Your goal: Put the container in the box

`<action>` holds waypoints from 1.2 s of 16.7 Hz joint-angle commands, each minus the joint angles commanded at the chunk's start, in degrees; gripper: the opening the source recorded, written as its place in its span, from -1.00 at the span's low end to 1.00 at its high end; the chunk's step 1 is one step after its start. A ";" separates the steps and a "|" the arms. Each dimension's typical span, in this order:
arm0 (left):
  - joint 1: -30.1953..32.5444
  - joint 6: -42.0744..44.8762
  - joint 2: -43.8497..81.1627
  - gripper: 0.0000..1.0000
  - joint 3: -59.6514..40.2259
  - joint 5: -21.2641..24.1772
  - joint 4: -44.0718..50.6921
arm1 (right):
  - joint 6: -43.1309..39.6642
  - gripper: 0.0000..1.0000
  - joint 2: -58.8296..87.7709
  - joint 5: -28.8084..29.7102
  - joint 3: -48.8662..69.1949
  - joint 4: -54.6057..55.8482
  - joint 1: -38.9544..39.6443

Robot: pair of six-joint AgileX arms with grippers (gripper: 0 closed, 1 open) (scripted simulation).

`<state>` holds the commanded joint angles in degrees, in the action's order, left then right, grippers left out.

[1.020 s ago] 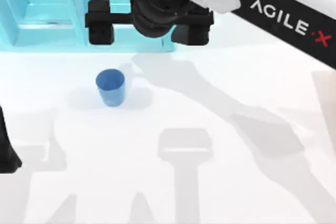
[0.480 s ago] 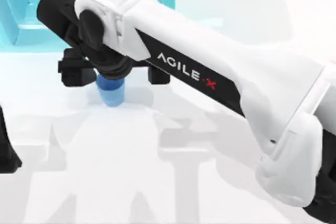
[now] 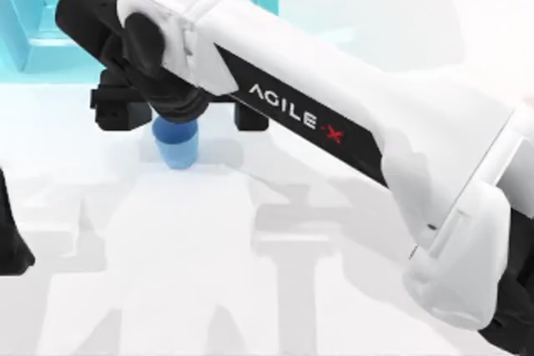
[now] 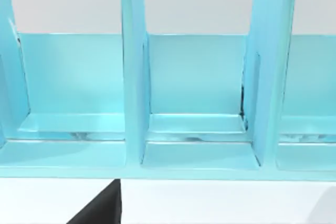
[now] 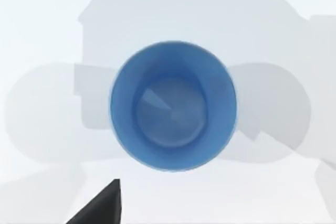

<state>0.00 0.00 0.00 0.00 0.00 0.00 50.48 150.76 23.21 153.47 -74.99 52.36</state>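
The container [image 3: 175, 146] is a small blue cup standing upright on the white table, in front of the turquoise box [image 3: 33, 31]. My right gripper [image 3: 178, 114] hangs directly over the cup, open, with one black finger [image 3: 110, 111] on either side of it and above it. Straight down in the right wrist view I see into the empty cup [image 5: 173, 106]. The left wrist view faces the box's compartments [image 4: 194, 77], split by upright dividers. My left arm [image 3: 8, 239] is parked at the table's left edge.
The right arm's white body [image 3: 359, 131] stretches across the table from the front right and hides much of it. The box runs along the back left, just behind the cup.
The right arm has swung from the back middle to the left and now sits over the cup. The cup has stayed where it was.
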 joint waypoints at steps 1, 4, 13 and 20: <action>0.00 0.00 0.00 1.00 0.00 0.00 0.00 | -0.11 1.00 0.19 -0.02 0.00 0.19 -0.07; 0.00 0.00 0.00 1.00 0.00 0.00 0.00 | -1.44 1.00 3.28 -0.29 -0.15 3.72 -1.17; 0.00 0.00 0.00 1.00 0.00 0.00 0.00 | -4.04 1.00 9.87 -1.03 -0.91 12.37 -3.74; 0.00 0.00 0.00 1.00 0.00 0.00 0.00 | -4.04 -0.06 9.87 -1.03 -0.91 12.37 -3.74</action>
<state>0.00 0.00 0.00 0.00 0.00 0.00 46.45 160.63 22.18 152.56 -62.62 48.62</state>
